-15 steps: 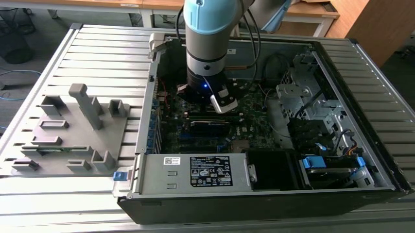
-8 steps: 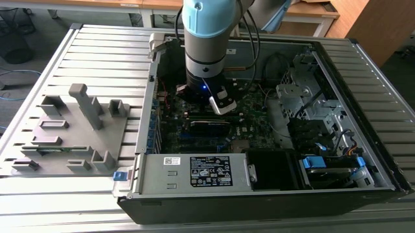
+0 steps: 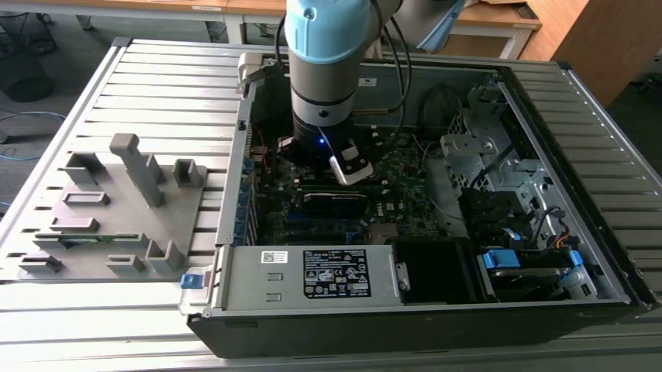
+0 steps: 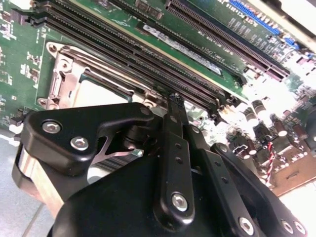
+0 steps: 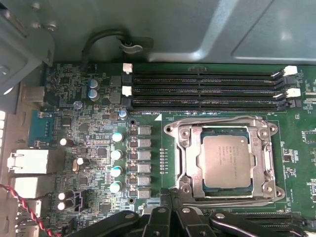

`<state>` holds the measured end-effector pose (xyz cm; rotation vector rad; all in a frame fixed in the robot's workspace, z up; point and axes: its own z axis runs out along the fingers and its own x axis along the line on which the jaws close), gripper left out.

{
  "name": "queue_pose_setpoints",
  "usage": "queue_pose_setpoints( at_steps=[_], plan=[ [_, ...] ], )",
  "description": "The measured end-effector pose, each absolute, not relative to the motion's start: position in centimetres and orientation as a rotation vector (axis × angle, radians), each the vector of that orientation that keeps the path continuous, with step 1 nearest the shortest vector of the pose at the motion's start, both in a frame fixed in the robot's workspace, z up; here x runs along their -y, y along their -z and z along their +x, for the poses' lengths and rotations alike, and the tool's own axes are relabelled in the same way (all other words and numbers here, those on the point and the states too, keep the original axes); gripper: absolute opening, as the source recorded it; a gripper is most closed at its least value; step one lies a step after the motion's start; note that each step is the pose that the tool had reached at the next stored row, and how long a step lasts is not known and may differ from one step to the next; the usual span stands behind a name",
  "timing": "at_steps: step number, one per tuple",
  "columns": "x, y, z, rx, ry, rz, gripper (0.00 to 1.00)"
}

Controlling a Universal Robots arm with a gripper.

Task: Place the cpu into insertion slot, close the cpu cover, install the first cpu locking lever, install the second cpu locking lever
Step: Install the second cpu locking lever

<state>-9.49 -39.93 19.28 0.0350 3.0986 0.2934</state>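
1. Hovering low over the motherboard inside the open computer case, the gripper has its dark fingers drawn together to a point with nothing visibly held between them; the tips sit just beside the socket's near edge.
2. The cpu lies in the insertion slot, its dull grey top flat and square to the socket in the first wrist view.
3. The cpu cover appears to be down around the chip, its silvery frame bordering all four sides; whether either locking lever is latched cannot be told.
4. Risk, as a judgement: the fingertips are close to the frame and to the long memory slots along the socket's near side, so a slightly off-line push could scrape the board, slip off a thin lever, or press the cover unevenly onto the chip.
5. A lever that springs free could flick against the small capacitors beside the socket.
6. Writing: fine print is etched on the chip's top, and the white-and-black label on the power supply at the case's front edge carries text and marks; none is read out.
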Motion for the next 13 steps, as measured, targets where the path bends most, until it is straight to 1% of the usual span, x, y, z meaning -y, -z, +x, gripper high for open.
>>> queue_pose_setpoints(
  at_steps=[13],
  plan=[
    [40.02,-19.26,-9.67,-3.098,-0.293,0.035,0.11]
  ],
)
